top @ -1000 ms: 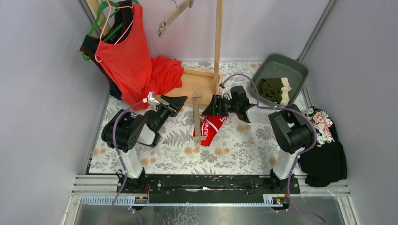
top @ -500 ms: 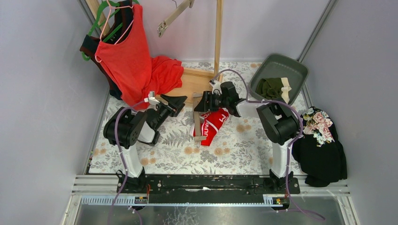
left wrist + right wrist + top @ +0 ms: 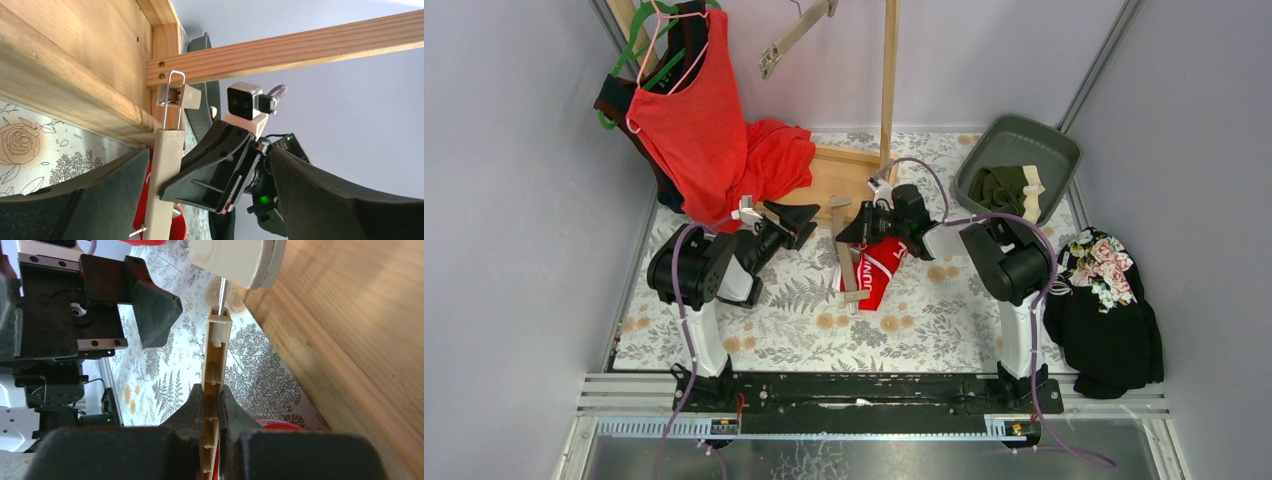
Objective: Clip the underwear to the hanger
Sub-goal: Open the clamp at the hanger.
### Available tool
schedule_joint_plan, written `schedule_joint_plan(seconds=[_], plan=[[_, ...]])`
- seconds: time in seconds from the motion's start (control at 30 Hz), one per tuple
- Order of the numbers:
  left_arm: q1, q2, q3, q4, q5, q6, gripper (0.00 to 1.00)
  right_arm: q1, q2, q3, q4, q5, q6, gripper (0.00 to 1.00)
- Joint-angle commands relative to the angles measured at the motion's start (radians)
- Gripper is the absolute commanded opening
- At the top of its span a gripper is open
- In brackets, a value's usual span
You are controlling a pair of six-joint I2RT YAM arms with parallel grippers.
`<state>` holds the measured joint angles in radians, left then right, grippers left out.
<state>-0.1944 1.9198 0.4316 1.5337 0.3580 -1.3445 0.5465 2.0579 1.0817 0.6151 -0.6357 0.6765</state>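
Lettering in white on the red briefs [image 3: 879, 268], readable only as "JUN", rest unclear. Lie crumpled on the table [image 3: 944, 310] just in front of the wooden base [image 3: 836, 178], partly under the hanger [image 3: 845, 262]. Cream hanger flat, long axis running straight out from the base's front edge, wire clip at the base end. Pinched near that end by the right gripper [image 3: 212, 395], jaws pressed onto the bar. Left gripper [image 3: 807, 222] spread wide, also at the base's front edge. Olive briefs [image 3: 1004, 188] in grey tray [image 3: 1056, 150], right of the base. Red tank top [image 3: 692, 120] hanging left of it.
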Motion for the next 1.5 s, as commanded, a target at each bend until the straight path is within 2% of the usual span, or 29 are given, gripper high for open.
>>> schedule_joint_plan(seconds=[0.0,0.23,0.5,0.7,1.03,1.2,1.47], plan=[[0.009,-0.003,0.021,0.080,0.023,-0.027,0.89,0.003,-0.016,-0.094,0.322,-0.017,0.116,0.03],[0.010,-0.046,0.021,0.077,0.027,-0.018,0.89,0.003,0.021,-0.172,0.686,-0.095,0.460,0.00],[0.009,-0.027,0.086,0.077,0.066,-0.036,0.85,0.012,-0.023,-0.277,0.875,0.009,0.708,0.00],[0.008,0.007,0.155,0.077,0.124,-0.029,0.80,0.057,-0.073,-0.299,0.836,0.033,0.711,0.00],[0.007,0.042,0.163,0.077,0.178,-0.020,0.79,0.084,-0.102,-0.310,0.821,0.024,0.696,0.00],[0.006,0.035,0.164,0.077,0.184,-0.019,0.78,0.089,-0.096,-0.309,0.812,0.030,0.691,0.00],[0.003,0.031,0.177,0.077,0.208,-0.023,0.71,0.098,-0.058,-0.289,0.831,0.035,0.701,0.00]])
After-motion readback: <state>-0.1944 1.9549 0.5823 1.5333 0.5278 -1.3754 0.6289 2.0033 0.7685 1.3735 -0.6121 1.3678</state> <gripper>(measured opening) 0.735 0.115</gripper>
